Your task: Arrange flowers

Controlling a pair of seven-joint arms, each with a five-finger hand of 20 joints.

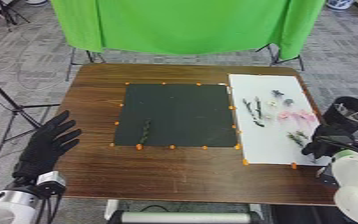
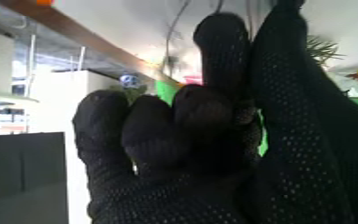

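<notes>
In the head view, my right hand is over the right edge of the white sheet, beside a green sprig. Whether it holds the sprig is hidden. Dark stems, pink flowers and small grey-green pieces lie farther up the sheet. One green stem rests on the dark mat, near its lower left. My left hand is open at the table's left edge. The right wrist view has my right hand close up, with green leaves beyond it.
A black bin with things inside stands just right of the table, close to my right hand. Orange markers line the mat and sheet. Brown wood borders them, and a green cloth hangs behind the table.
</notes>
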